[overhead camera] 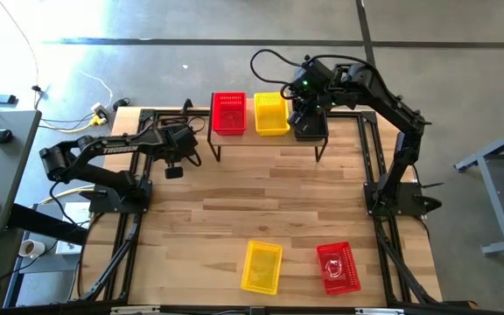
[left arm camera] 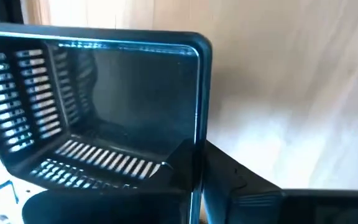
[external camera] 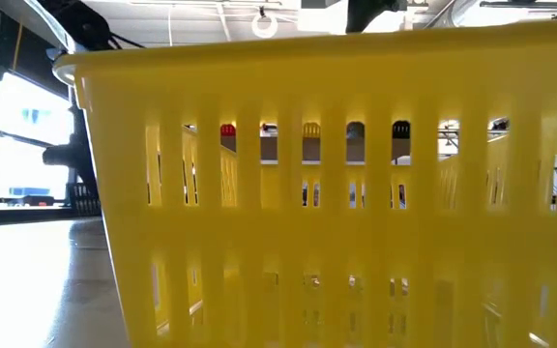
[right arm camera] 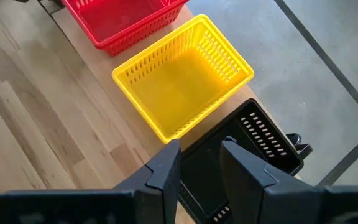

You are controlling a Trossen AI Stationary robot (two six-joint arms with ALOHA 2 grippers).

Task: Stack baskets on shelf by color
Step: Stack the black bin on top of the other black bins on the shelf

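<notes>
Right gripper (right arm camera: 199,163) is over the right end of the shelf (overhead camera: 234,137), fingers part open and empty above a black basket (right arm camera: 263,134). That black basket sits on the shelf just beside a yellow basket (right arm camera: 182,84), with a red basket (right arm camera: 120,18) next along, three in a row. Across the table, the left gripper (left arm camera: 185,171) hangs above the tabletop left of the shelf, clamped on the rim of a second black basket (left arm camera: 98,102), which tilts with its open mouth toward the wrist camera. At the table's near edge lie a loose yellow one (overhead camera: 262,266) and a loose red one (overhead camera: 338,267), side by side but apart.
</notes>
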